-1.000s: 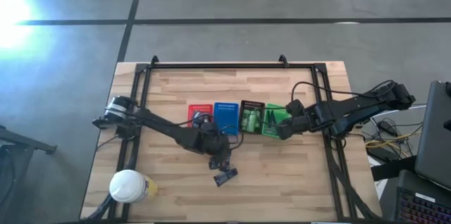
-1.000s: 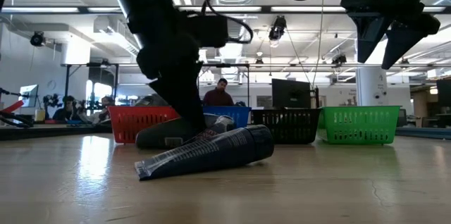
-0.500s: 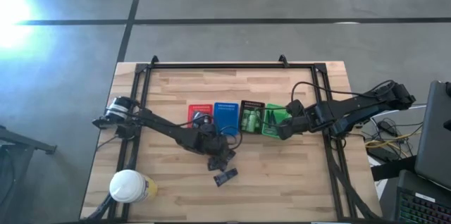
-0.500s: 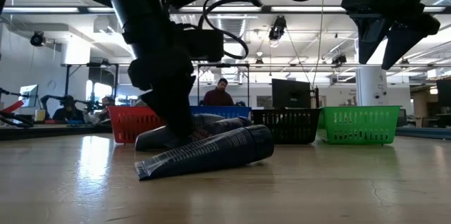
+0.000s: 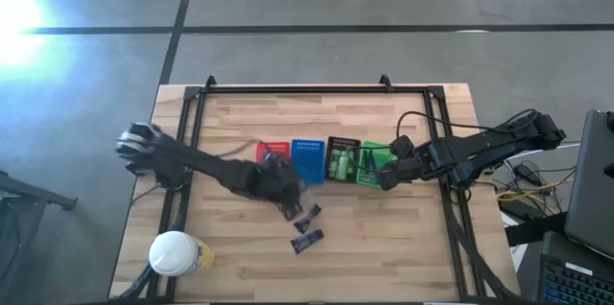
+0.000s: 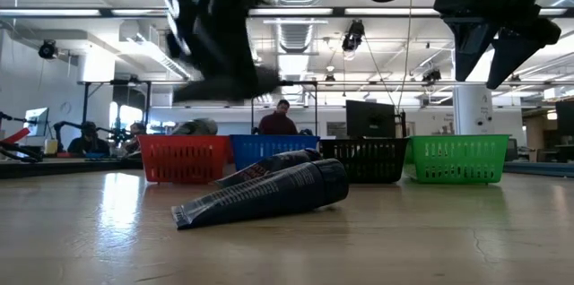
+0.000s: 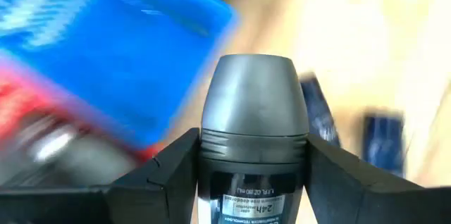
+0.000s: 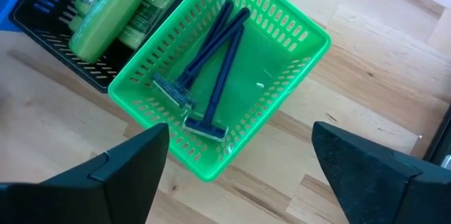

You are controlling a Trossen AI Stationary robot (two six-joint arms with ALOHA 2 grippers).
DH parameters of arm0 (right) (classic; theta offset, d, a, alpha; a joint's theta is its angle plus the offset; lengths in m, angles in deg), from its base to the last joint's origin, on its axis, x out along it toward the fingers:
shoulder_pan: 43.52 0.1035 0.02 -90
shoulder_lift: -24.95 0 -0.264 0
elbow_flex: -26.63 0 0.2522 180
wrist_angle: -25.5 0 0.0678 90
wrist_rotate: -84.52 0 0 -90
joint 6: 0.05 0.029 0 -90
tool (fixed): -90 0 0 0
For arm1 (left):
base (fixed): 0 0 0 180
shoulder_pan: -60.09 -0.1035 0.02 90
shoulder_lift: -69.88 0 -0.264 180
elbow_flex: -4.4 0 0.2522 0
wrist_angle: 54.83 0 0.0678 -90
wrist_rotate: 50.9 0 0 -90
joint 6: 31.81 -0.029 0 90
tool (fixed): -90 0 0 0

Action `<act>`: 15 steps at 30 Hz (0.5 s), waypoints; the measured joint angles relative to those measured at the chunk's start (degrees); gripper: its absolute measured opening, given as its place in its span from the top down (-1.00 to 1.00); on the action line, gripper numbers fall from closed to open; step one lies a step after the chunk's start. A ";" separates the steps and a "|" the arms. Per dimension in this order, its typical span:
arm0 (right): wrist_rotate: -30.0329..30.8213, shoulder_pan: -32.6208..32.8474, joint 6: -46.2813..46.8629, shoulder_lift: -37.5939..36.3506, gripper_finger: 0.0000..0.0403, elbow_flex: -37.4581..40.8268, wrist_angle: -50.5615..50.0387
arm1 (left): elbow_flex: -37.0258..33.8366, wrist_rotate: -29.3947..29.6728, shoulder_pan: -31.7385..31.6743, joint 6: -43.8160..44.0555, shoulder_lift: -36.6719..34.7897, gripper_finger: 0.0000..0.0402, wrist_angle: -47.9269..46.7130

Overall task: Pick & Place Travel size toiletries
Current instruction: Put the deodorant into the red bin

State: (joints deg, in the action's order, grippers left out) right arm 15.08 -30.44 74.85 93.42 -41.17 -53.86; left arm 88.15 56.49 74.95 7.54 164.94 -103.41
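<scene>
Toiletries were mostly sorted; the grey-capped roll-on bottle [image 7: 254, 146] sat clamped between the left end effector [image 7: 252, 175] fingers, above the table in front of the red and blue trays. A loose grip could drop it early. The right end effector [image 8: 239, 155] hung open over the green tray [image 8: 282, 37].

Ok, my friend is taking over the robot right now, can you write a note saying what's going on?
Left pincer: shut on a grey-capped roll-on bottle, raised near the blue tray.
Right pincer: open, empty, hovering over the green tray.
Done: three razors lie in the green tray, green bottles in the black tray.
Left: two dark tubes lie on the table in front of the trays; the held bottle needs placing.
</scene>
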 joint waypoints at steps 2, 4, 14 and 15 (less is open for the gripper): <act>0.02 0.00 0.12 0.00 -0.68 0.04 0.01 | 0.59 5.48 -0.55 11.64 -4.79 -0.05 -5.45; 0.39 0.00 0.14 0.00 -0.65 0.07 0.00 | 0.32 11.42 -2.28 25.71 -9.24 -0.05 -10.88; 2.05 0.00 0.14 0.00 -0.64 0.07 0.41 | -15.39 5.50 -15.08 36.50 -16.40 -0.05 5.49; 2.05 0.00 0.14 0.00 -0.66 0.07 0.45 | -16.61 4.99 -15.42 36.52 -15.89 -0.05 7.76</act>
State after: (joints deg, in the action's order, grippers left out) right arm 17.14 -30.44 74.99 93.42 -41.10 -53.41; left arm 71.54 61.48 59.52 44.06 149.05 -95.65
